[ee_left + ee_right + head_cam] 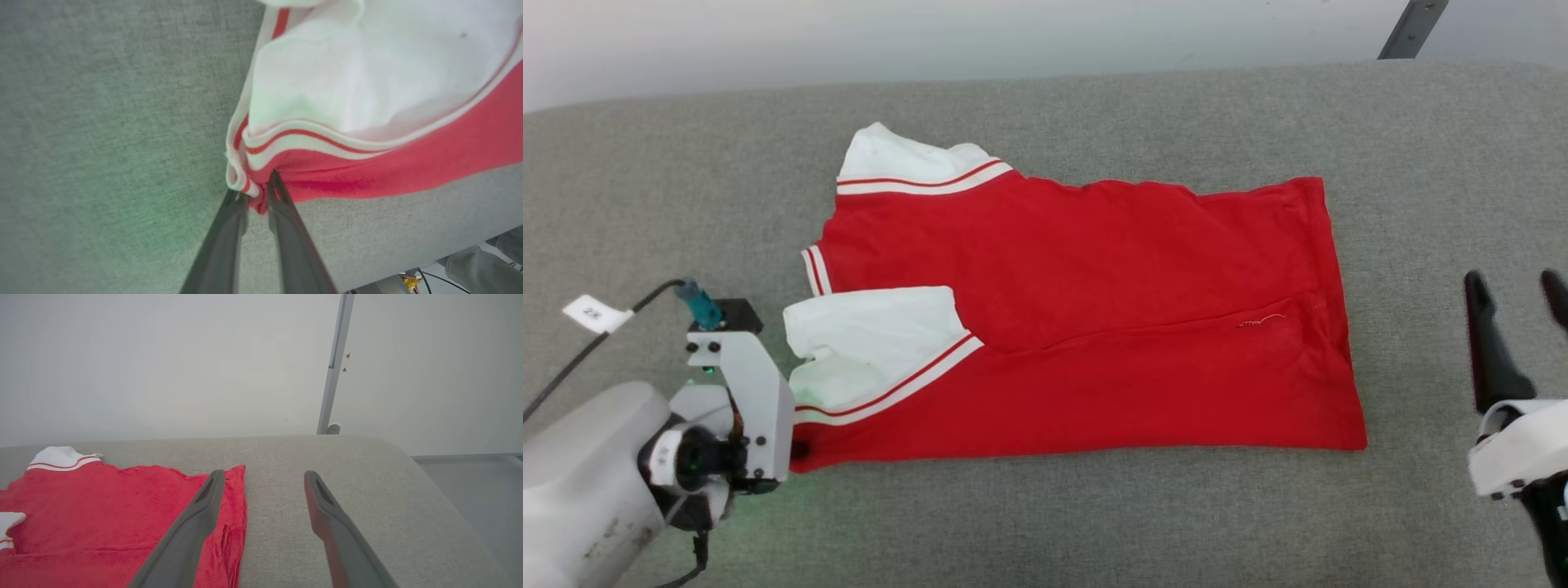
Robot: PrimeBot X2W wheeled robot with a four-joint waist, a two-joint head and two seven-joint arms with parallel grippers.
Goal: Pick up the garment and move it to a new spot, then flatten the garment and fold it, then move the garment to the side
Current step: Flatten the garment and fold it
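The garment (1094,327) lies flat on the grey tabletop (1094,523), stretched left to right, with its hem toward the right and its sleeves toward the left. One white sleeve (907,167) with red-and-white striped trim sticks out at the far left corner. The other white sleeve (870,343) lies folded over the red body on the near left side. A long crease runs across the red cloth from that sleeve toward the hem.

The left gripper (256,194) is at the garment's near left corner, low over the tabletop. Its fingers (286,228) are drawn together and clamped on the bunched edge of red cloth and striped trim there.

The right gripper (1513,286) is to the right of the hem, apart from the cloth. Its fingers (1490,351) stand wide apart with nothing between them, pointing toward the far side
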